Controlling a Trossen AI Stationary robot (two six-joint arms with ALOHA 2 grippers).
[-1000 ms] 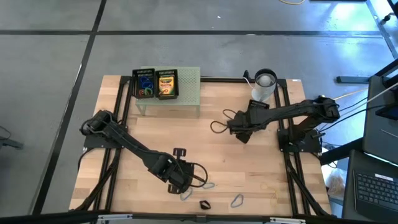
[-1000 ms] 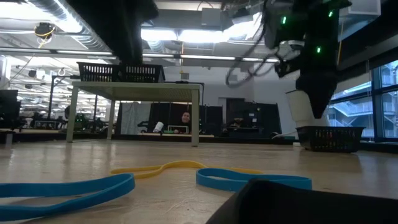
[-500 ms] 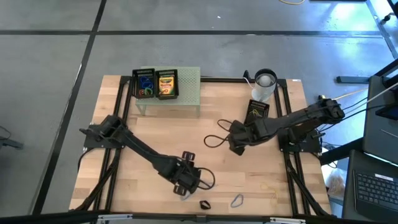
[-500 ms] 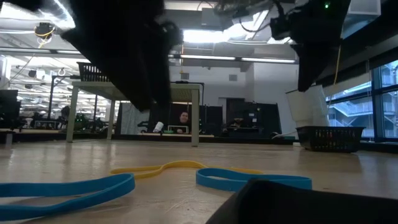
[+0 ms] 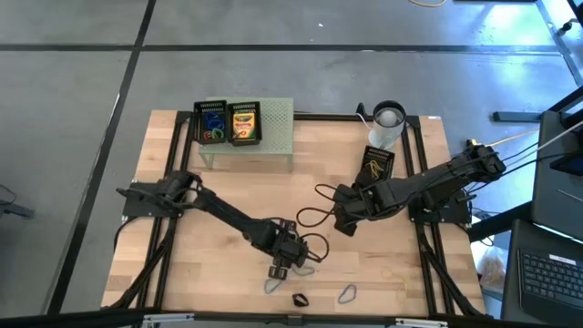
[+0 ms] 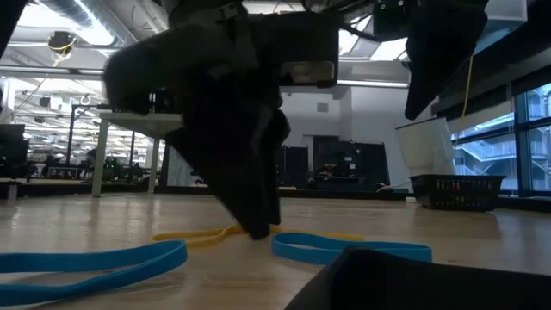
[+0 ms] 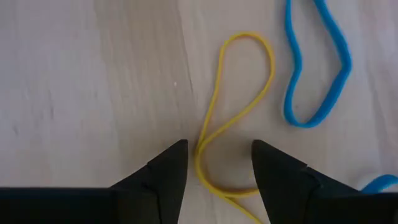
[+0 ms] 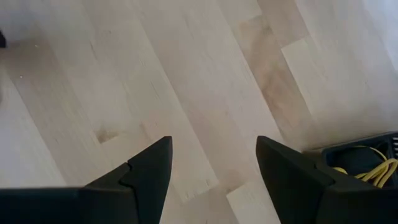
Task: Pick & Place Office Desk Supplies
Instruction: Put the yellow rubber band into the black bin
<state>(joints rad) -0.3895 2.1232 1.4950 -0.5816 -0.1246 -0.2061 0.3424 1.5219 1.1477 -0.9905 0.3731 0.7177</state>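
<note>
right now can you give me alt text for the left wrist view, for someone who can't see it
The left gripper points at a pale wooden table, its two dark fingers open on either side of a thin yellow rubber band lying in a loose S-curve. A thicker blue loop lies just beside the band.

Bare wood under right gripper (image 8: 211, 171); blue loop (image 7: 317, 65) just beside yellow rubber band (image 7: 239, 112) between left gripper (image 7: 214, 168) tips.
</note>
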